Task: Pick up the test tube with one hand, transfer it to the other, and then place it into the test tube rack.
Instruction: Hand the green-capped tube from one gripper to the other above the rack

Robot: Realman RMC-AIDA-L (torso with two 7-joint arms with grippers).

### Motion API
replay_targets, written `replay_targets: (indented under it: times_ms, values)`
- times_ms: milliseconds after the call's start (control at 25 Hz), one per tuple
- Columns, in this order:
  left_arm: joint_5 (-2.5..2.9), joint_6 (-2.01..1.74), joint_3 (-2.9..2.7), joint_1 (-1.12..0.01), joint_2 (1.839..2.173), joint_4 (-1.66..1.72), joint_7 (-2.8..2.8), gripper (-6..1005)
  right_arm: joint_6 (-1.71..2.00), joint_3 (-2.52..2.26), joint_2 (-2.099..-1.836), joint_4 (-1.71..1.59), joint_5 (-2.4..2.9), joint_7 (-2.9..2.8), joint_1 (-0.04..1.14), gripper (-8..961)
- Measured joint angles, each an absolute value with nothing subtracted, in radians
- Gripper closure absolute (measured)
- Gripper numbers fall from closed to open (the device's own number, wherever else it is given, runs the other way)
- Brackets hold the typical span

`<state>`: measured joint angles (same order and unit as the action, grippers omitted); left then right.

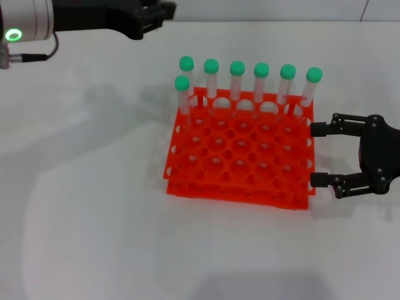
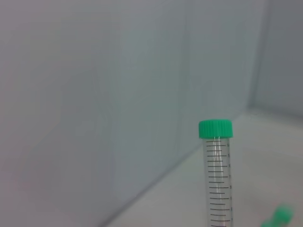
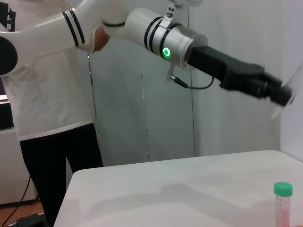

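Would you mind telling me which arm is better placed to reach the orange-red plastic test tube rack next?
Probably the right: its black end effector sits open beside the rack, at its right edge, while the left end effector hangs far behind it.

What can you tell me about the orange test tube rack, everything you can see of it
The test tube rack is bright orange-red plastic, square, two tiers with a grid of round holes. It sits flat on the white table. Six green-capped tubes stand upright in its far row, and a seventh stands just in front at the far left corner; the other holes are empty. The right gripper, open, is close beside its right edge; contact is unclear.
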<state>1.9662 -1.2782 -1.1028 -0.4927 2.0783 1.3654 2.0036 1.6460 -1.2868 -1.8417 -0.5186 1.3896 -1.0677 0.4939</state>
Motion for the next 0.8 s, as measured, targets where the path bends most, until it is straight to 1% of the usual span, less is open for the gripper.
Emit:
replay_targets:
  times_ms: [80,160,200,280,320,360,560,800]
  values:
    - [1.825,-1.306,-1.100,-0.489,2.075,1.294,1.885,795,1.646,-1.284,-1.843,-0.519,1.389,-1.068,0.494,84]
    - [1.825,-1.306,-1.100,-0.489,2.075,1.294,1.885,794,1.647,-1.276,-1.848,-0.519,1.389,-1.068,0.494,84]
    - [1.741,-1.368,-1.100,-0.513,2.072,1.188,1.764,793,1.647,-1.273,-1.852,-0.519,1.390,-1.068,0.495,84]
    - [1.740,-1.412,-1.101,-0.538,2.069,1.123,1.703,793,1.648,-1.271,-1.856,-0.526,1.392,-1.068,0.497,84]
    - [1.749,-1.457,-1.103,-0.570,2.065,1.047,1.638,792,1.649,-1.271,-1.858,-0.539,1.392,-1.068,0.493,84]
    - [1.749,-1.457,-1.103,-0.570,2.065,1.047,1.638,792,1.649,-1.271,-1.858,-0.539,1.392,-1.068,0.493,84]
    - [1.795,-1.520,-1.103,-0.641,2.056,0.890,1.528,790,1.653,-1.236,-1.859,-0.549,1.394,-1.068,0.483,85]
    - [1.805,-1.511,-1.100,-0.658,2.049,0.840,1.486,788,1.657,-1.153,-1.858,-0.553,1.395,-1.117,0.488,84]
